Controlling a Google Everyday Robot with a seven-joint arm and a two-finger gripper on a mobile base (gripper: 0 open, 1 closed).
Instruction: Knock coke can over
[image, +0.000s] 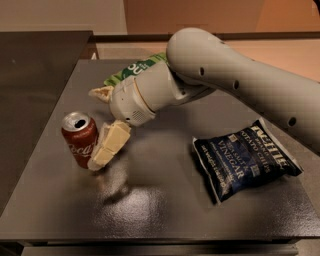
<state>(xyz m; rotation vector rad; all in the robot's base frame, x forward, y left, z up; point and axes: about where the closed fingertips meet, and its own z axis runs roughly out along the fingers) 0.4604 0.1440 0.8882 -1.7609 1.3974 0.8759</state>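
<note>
A dark blue chip bag (245, 160) lies flat on the gray table (150, 210), well right of the gripper (98, 125), which sits low over the table's left side. Behind it peeks a green bag (135, 70), maybe chips too.

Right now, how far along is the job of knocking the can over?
Done: the gripper is low beside the can. In hand: one finger lies against the can's side, or very near. Left: the can stands upright on the table, so the push that tips it remains.
</note>
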